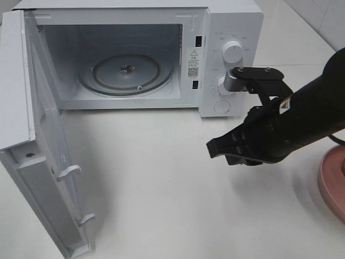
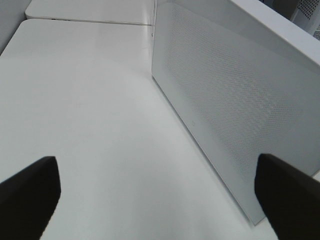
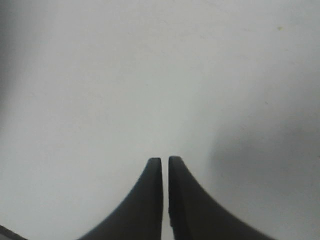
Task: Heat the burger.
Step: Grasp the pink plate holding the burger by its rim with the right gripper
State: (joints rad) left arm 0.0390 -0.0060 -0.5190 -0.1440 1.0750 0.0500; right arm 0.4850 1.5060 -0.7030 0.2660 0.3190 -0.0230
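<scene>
Exterior high view first: the microwave (image 1: 232,21) stands with its door (image 1: 46,140) swung wide and the glass turntable (image 1: 126,73) bare. In front of its dials (image 1: 233,52) hangs the right gripper (image 1: 213,147), jaws pressed together, carrying nothing. Right of the microwave, a pink plate (image 1: 334,178) pokes in at the edge. No burger in sight; likely it sits out that way, off frame.

Left wrist view adds what the high camera misses: the left gripper (image 2: 157,167), spread wide and empty, just beside the door's meshed face.

Right wrist view confirms two fingers (image 3: 152,200) nearly touching over plain table (image 3: 150,75).

Expect a soft, light, slippery stack: squeeze gently across its sides, low down, or the layers slide.
</scene>
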